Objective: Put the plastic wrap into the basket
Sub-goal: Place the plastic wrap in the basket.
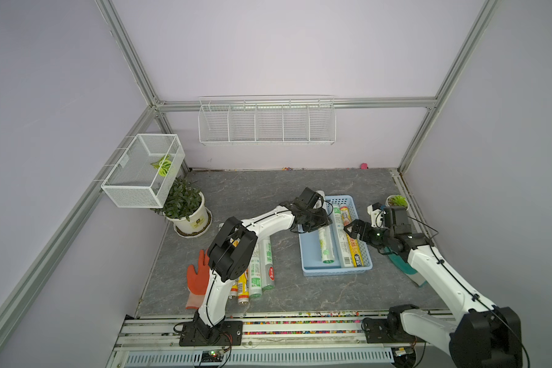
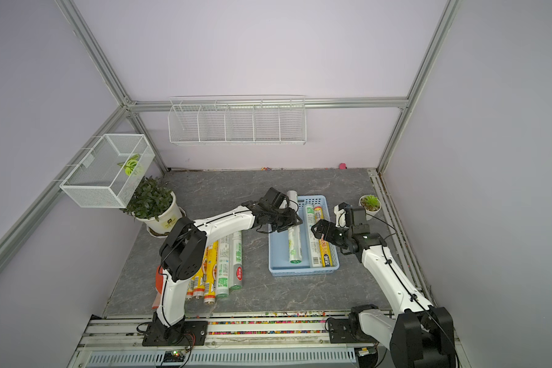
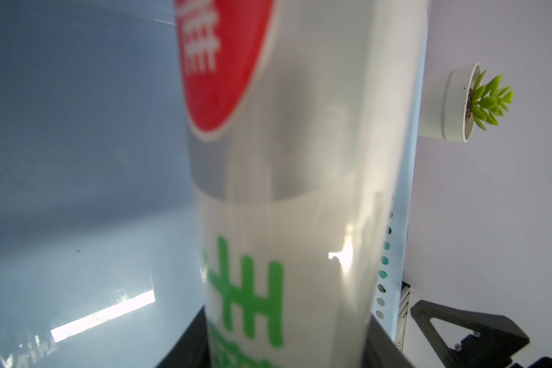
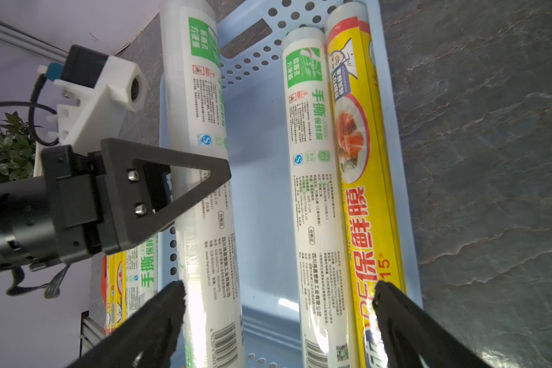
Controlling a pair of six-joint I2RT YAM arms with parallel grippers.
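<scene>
Two rolls (image 1: 343,245) in basket (image 1: 337,271); left hand (image 1: 321,223) clamps a third roll (image 1: 326,248), perhaps tilted; right hand (image 1: 349,229) spread.

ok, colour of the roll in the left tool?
The roll is whitish with green print; clearest in the right wrist view.

Blurred whitish roll (image 3: 284,191), both ends past the left wrist view's edges.

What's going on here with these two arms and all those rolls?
The robot is packing rolls of plastic wrap into the blue basket. Its left gripper grips a white roll over the basket, the far end poking past the far rim. A yellow roll and a second white roll already lie inside. The right gripper hangs open above them. More rolls wait on the table.
</scene>
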